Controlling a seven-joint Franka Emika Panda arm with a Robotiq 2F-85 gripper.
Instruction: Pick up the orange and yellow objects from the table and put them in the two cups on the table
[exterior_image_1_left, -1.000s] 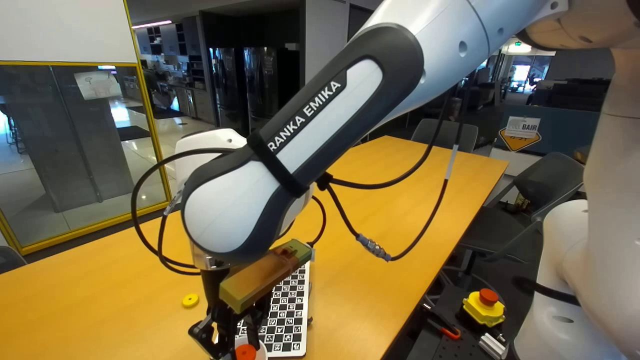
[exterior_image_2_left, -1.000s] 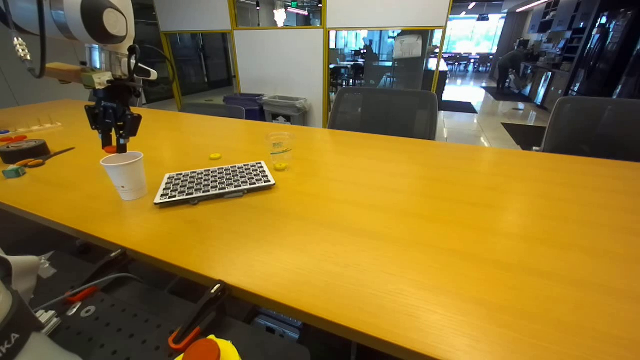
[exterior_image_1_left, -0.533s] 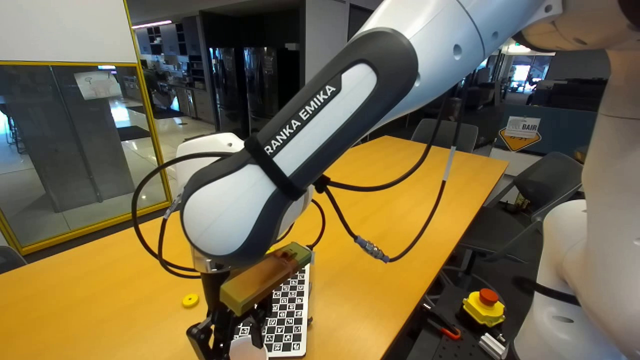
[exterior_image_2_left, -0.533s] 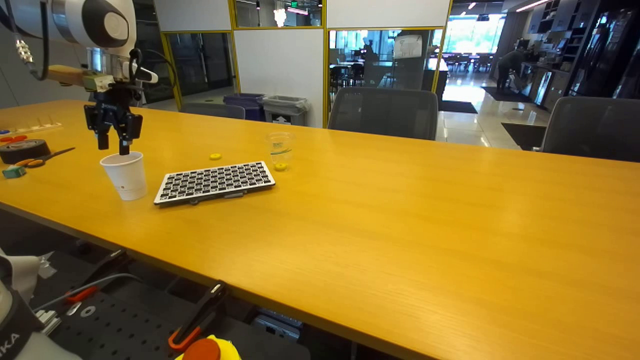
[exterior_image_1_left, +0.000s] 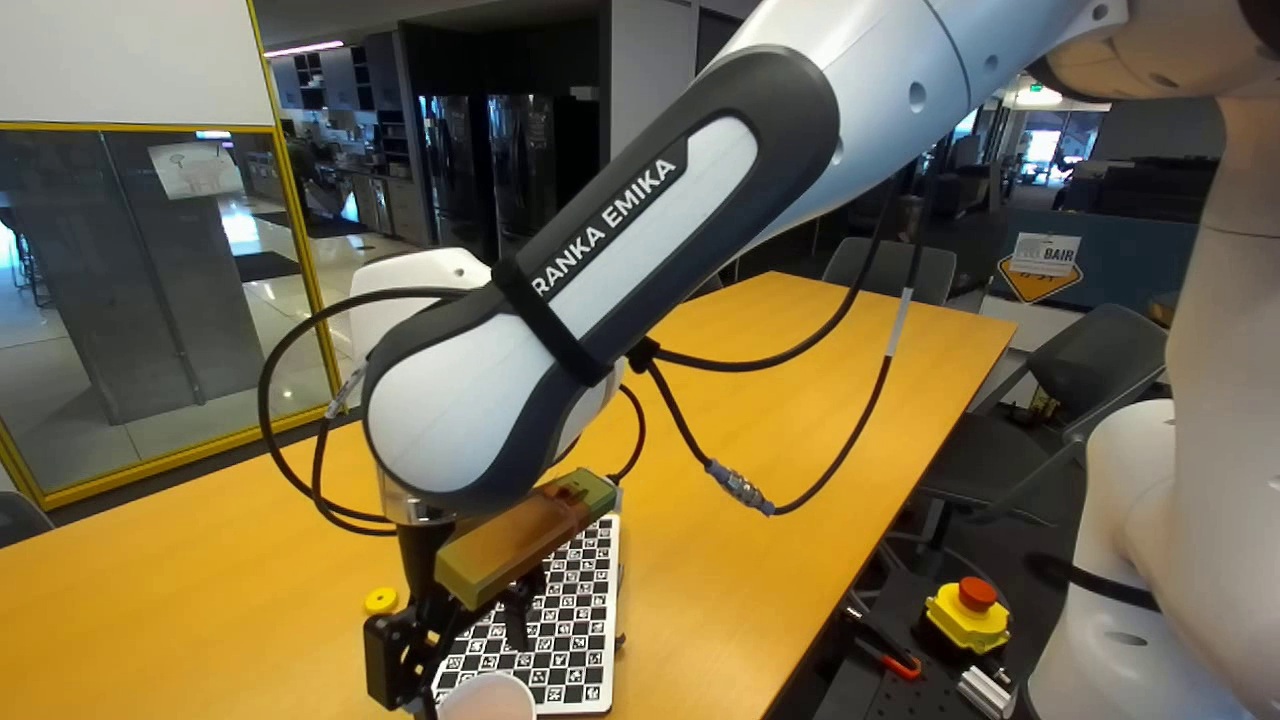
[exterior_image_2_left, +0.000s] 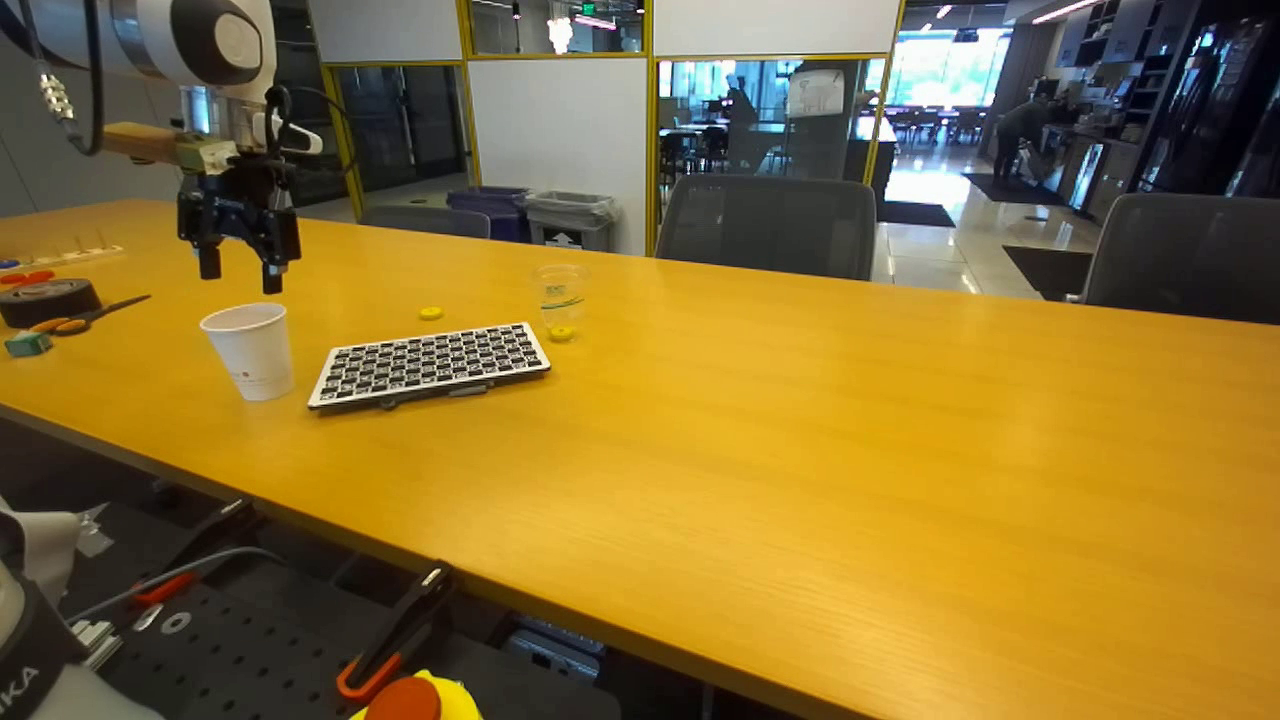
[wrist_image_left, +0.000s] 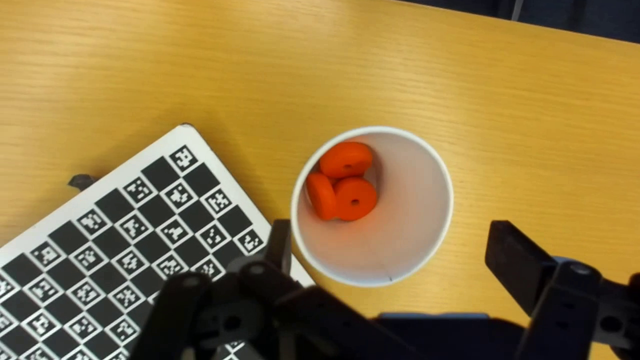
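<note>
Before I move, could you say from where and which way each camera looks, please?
An exterior view: robot's side, facing across the table toward chairs; arm's end, gripper show.
An exterior view: near the forearm, facing along the table; base, gripper show.
Wrist view: above the white cup, facing down; fingers show.
Both exterior views share the checkered mat.

"RANKA EMIKA" on arm (exterior_image_1_left: 640, 245); "BAIR" on sheet (exterior_image_1_left: 1045, 254).
</note>
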